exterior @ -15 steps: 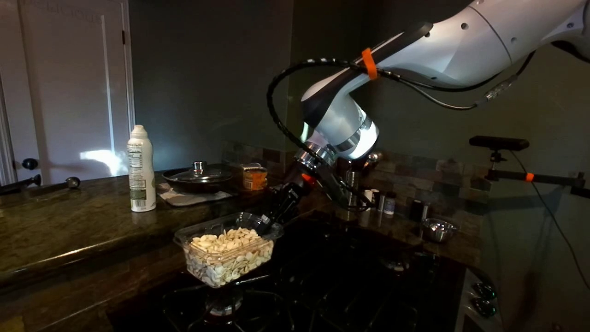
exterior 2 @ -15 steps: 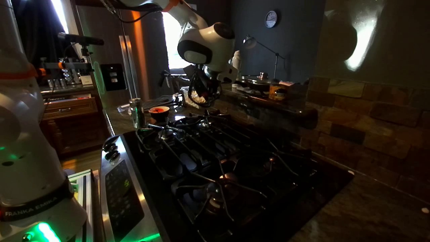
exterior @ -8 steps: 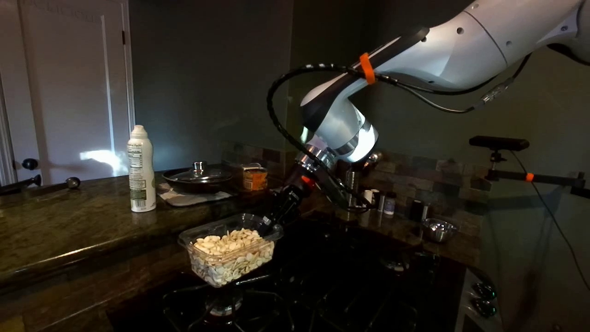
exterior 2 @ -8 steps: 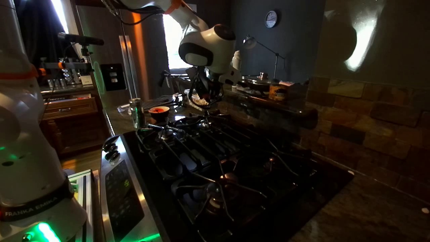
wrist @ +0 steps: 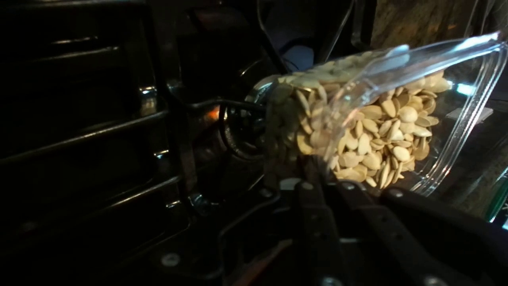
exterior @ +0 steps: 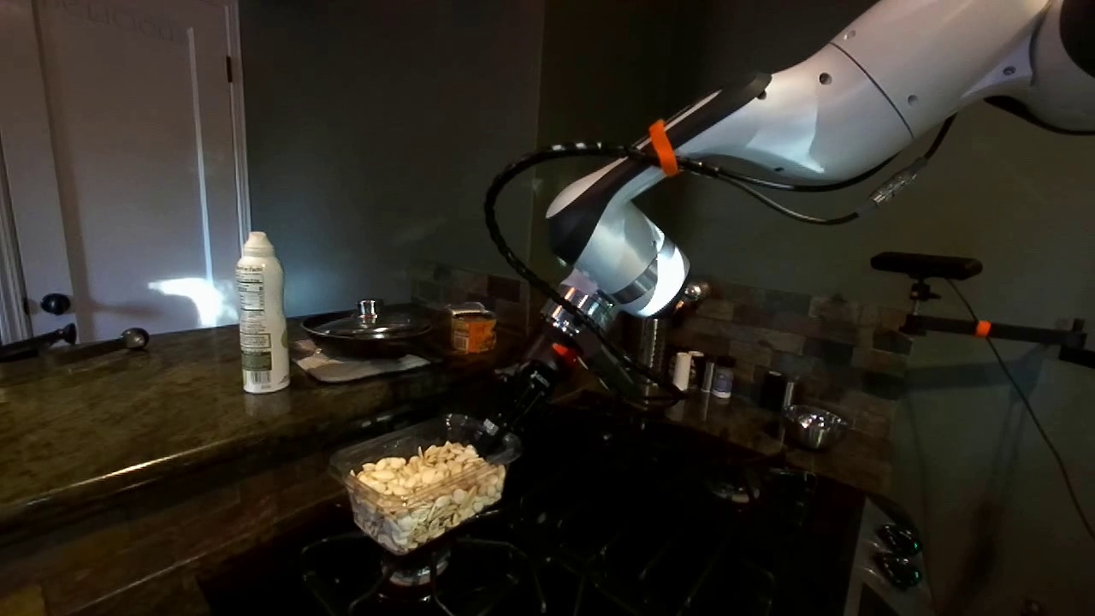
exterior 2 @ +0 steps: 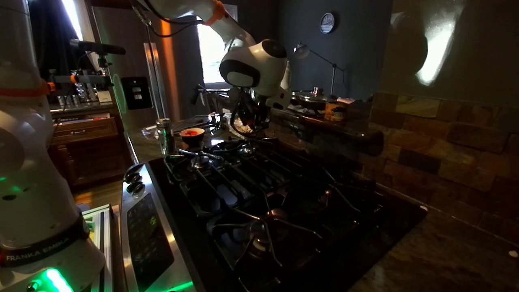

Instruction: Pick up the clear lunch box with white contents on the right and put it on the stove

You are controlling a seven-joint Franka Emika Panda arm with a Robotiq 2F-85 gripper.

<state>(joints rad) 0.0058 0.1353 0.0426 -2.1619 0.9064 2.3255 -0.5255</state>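
The clear lunch box [exterior: 428, 492] is full of whitish seeds. It hangs slightly tilted, low over a burner of the black stove [exterior: 633, 530] in an exterior view. Whether its bottom touches the grate cannot be told. My gripper [exterior: 494, 430] is shut on the box's near side wall. In the wrist view the gripper [wrist: 317, 171] pinches the wall of the box [wrist: 381, 139], with stove grates [wrist: 79, 139] beside and below it. In an exterior view the box [exterior 2: 242, 126] is mostly hidden behind the gripper, at the stove's [exterior 2: 186, 235] far end.
A raised counter ledge [exterior: 128, 428] runs close beside the box. On it stand a white bottle [exterior: 263, 316], a lidded pan [exterior: 368, 334] and an orange can [exterior: 472, 331]. A metal bowl [exterior: 814, 426] and a red-filled bowl [exterior 2: 192, 137] stand near the stove.
The arm has come down, and the box with it has sunk closer to the burner. The gripper has stayed shut on the box.
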